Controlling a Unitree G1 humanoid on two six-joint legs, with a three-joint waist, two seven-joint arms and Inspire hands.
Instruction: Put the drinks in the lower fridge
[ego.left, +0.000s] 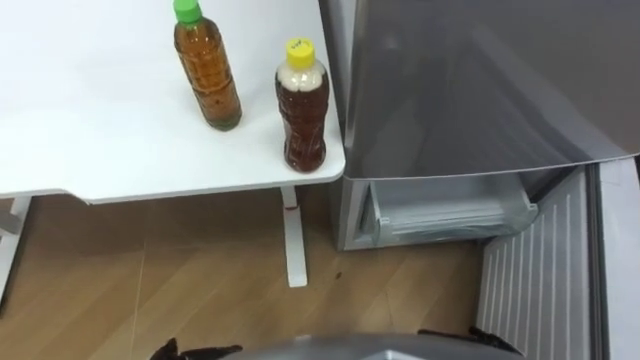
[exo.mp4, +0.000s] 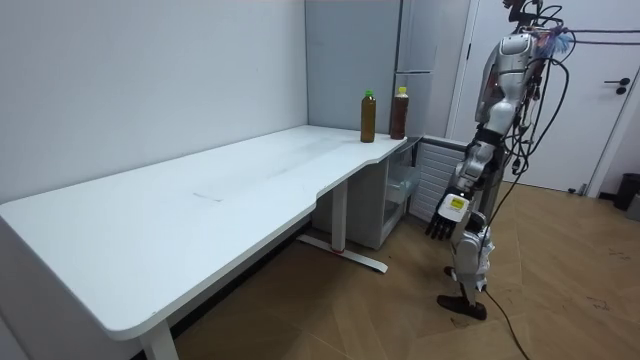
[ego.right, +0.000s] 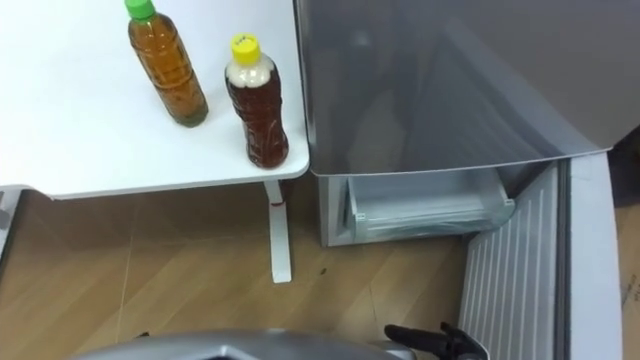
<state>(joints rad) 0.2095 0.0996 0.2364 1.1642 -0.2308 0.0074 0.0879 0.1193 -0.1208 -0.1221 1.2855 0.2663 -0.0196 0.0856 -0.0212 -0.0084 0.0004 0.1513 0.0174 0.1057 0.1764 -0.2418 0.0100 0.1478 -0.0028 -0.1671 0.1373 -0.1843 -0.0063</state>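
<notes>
Facing the grey fridge (ego.left: 470, 90), its lower door (ego.left: 545, 285) swung open on a clear drawer (ego.left: 450, 212), the robot has the white table (ego.left: 90, 130) just beside the fridge. On the table, the yellow-capped bottle (ego.left: 301, 105) stands upright nearest the fridge and the green-capped bottle (ego.left: 207, 70) a little farther off, neither held. Its left hand (exo.mp4: 443, 222) hangs low before the fridge, loose and empty, its right hand (ego.right: 432, 340) is near the open door, its fingers open, and a sideways brush could likely tip the yellow-capped bottle off the table edge.

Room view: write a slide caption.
Robot stands at the open lower fridge; green-cap bottle and yellow-cap bottle upright on the desk corner beside it.
</notes>
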